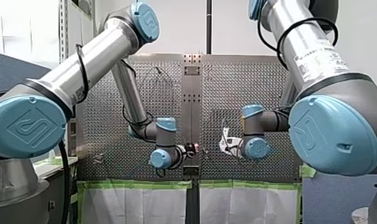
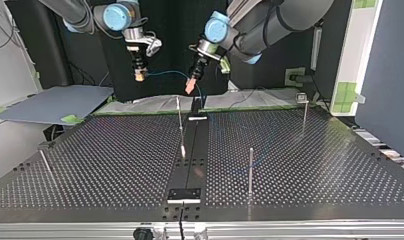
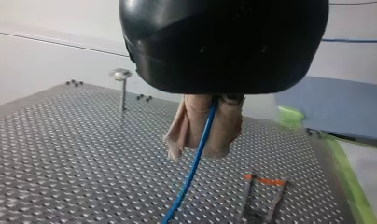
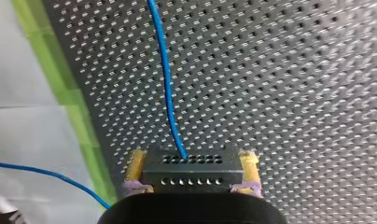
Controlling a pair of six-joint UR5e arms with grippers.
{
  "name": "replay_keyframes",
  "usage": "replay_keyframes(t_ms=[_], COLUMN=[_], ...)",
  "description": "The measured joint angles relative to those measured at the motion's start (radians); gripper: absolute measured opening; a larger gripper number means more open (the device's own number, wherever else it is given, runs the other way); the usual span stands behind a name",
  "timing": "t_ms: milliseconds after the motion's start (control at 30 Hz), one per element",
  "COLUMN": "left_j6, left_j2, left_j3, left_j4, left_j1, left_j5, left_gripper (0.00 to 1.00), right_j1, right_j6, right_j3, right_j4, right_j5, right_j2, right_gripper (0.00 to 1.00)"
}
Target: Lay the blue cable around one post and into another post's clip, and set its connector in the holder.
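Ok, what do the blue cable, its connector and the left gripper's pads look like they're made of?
The blue cable: smooth blue jacket that curves freely, probably plastic insulation. The connector: matte black block with rows of holes, likely moulded plastic. The left gripper has pads that are beige, wrinkled and soft-looking, perhaps cloth or tape; can't tell which.

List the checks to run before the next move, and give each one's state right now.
1. Grip of left tool on blue cable: ok, shut on it.
2. Grip of right tool on connector: ok.
3. Cable around a post: not ok, it spans the air between the tools.
4. Cable in the clip: not ok.
5. Connector set down: not ok, it is in the right tool.
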Motion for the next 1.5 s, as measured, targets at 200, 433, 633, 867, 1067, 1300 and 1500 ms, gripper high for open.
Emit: replay_keyframes(t_ms=[200, 433, 633, 867, 1067, 1300, 1500], left_j6=[-0.006, -0.010, 0.004, 0.002, 0.001, -0.002, -0.009], left_j2=[-0.047, -0.069, -0.101, -0.105, -0.106, -0.106, -0.107], left_j3=[0.020, 0.035, 0.063, 0.091, 0.104, 0.107, 0.116], left_j4=[0.007, 0.007, -0.007, -0.014, -0.017, -0.019, -0.045], left_j1=[-0.003, -0.002, 0.001, 0.006, 0.012, 0.023, 0.028], left_j5=[-0.005, -0.004, -0.004, -0.003, -0.004, -0.002, 0.013], left_gripper=[0.01, 0.01, 0.01, 0.01, 0.01, 0.01, 0.01], right_j1=[-0.006, -0.009, -0.011, -0.017, -0.038, -0.067, -0.082], right_j6=[-0.019, -0.034, -0.058, -0.073, -0.084, -0.101, -0.103], right_j3=[-0.017, -0.054, -0.101, -0.160, -0.189, -0.204, -0.220], right_j4=[-0.003, 0.006, 0.019, 0.030, 0.048, 0.062, 0.084], right_j5=[0.012, 0.022, 0.028, 0.032, 0.031, 0.027, 0.023], right_j2=[0.034, 0.072, 0.122, 0.139, 0.141, 0.151, 0.165], right_gripper=[0.00, 0.00, 0.00, 0.00, 0.00, 0.00, 0.00])
